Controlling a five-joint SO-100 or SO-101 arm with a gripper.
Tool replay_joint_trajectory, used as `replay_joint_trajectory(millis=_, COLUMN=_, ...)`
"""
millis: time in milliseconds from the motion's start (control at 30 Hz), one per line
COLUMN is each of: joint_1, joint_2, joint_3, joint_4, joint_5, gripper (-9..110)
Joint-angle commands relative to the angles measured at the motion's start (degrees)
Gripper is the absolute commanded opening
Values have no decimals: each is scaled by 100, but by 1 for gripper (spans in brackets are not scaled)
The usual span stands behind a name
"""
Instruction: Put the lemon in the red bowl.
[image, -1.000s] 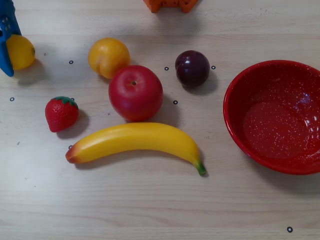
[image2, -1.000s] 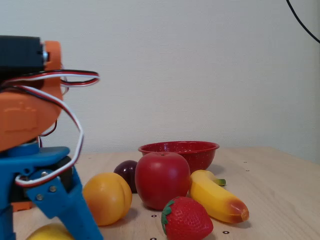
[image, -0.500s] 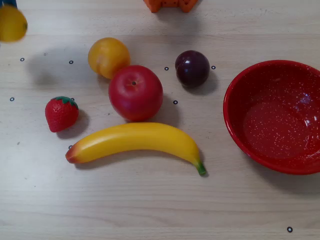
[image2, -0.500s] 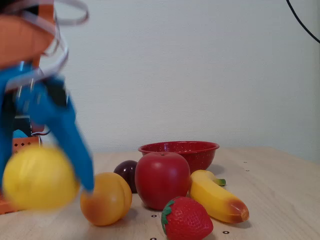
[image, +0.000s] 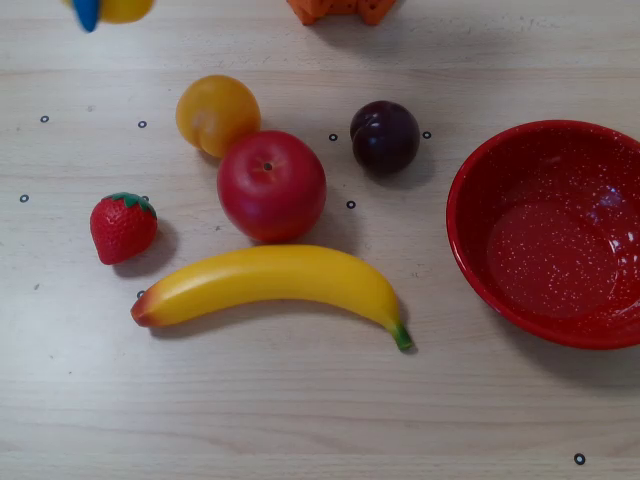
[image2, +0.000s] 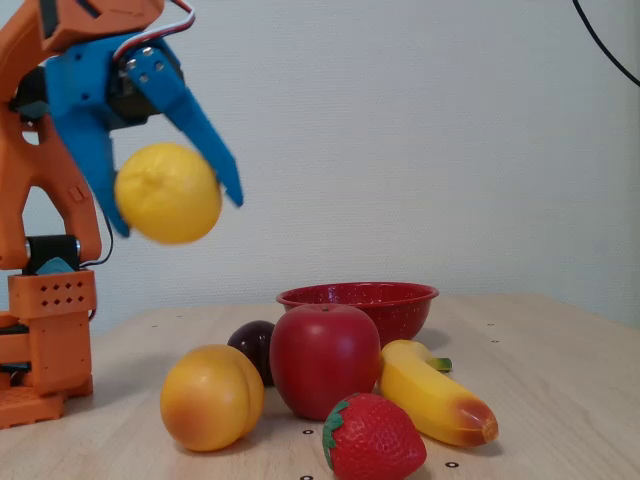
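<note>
While my gripper (image2: 175, 215) hangs high above the table (image: 300, 420), its blue fingers (image2: 205, 140) are clamped on the lemon (image2: 167, 193), which sits in the air, clear of everything below. From overhead the lemon (image: 120, 8) shows only at the top edge, far left. The red bowl (image: 470, 250) rests on the table's right side, well apart, with the apple (image: 271, 185), banana (image: 270, 285) and plum (image: 384, 136) between.
</note>
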Motion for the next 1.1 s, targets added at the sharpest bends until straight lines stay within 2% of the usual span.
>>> replay_joint_trajectory(millis=0, joint_1=554, joint_2=650, joint_3=-229, joint_4=519, joint_5=-519, gripper=0)
replay_joint_trajectory(millis=267, joint_1=2610, joint_2=677, joint_3=-721, joint_4=519, joint_5=-2566, gripper=0)
replay_joint_trajectory(millis=667, joint_1=6521, joint_2=352, joint_3=-1705, joint_4=396, joint_5=-5555, gripper=0)
replay_joint_trajectory(millis=833, joint_1=7400, joint_2=176, joint_3=-1072, joint_4=-606, joint_5=-5827, gripper=0)
replay_joint_trajectory(millis=1067, joint_1=7646, joint_2=158, joint_3=782, joint_4=-3217, joint_5=-5063, gripper=0)
